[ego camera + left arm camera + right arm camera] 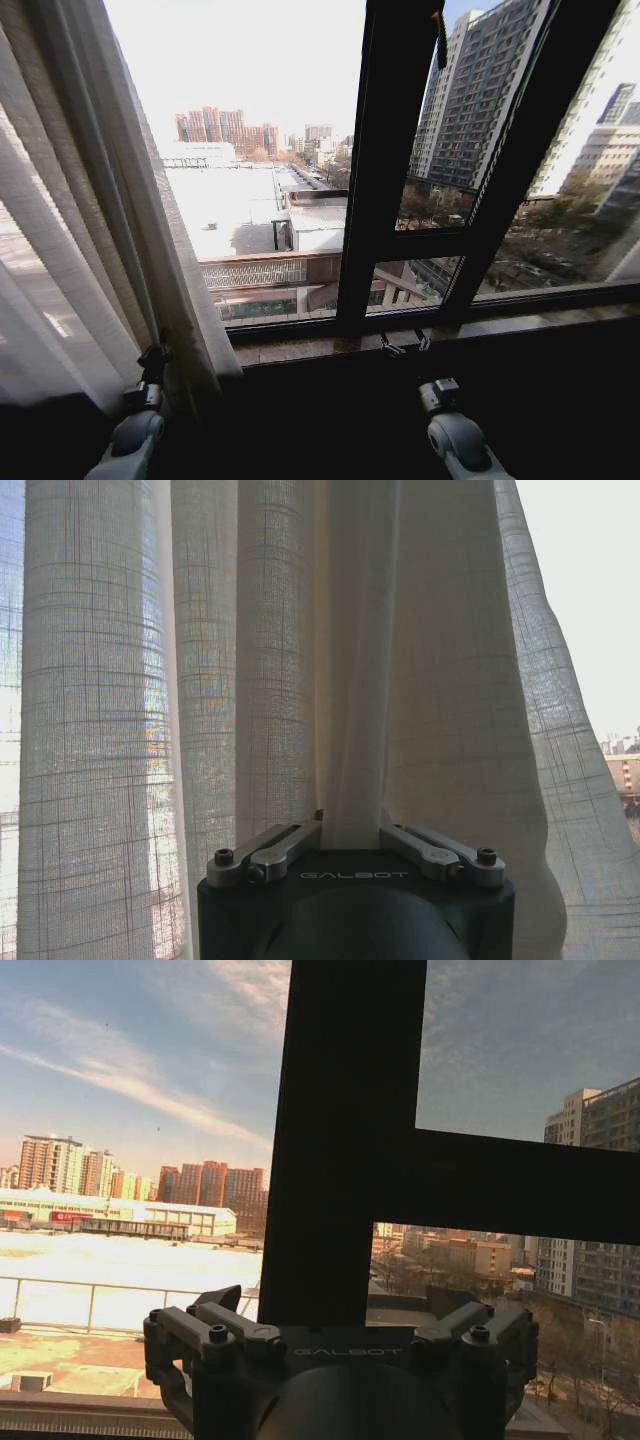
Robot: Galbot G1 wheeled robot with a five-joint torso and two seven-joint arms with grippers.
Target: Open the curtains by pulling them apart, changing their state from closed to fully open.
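Observation:
The curtains (80, 200) hang as one sheer cream panel, bunched in pleats at the left side of the window. The glass to their right is uncovered. My left gripper (153, 357) is at the panel's inner edge, low down by the sill. In the left wrist view the gripper (350, 825) is shut on a narrow fold of the curtains (450, 680), and the fabric rises straight up from between its fingers. My right gripper (404, 345) is open just above the sill, in front of the black frame upright. The right wrist view shows this gripper (335, 1300) with its fingers spread and nothing between them.
A black window frame (385, 170) with a thick upright and a crossbar (520, 1185) stands right behind the right gripper. The stone sill (300, 350) runs along the bottom of the window, with a dark wall below it. A dark handle (440, 35) hangs near the top of the frame.

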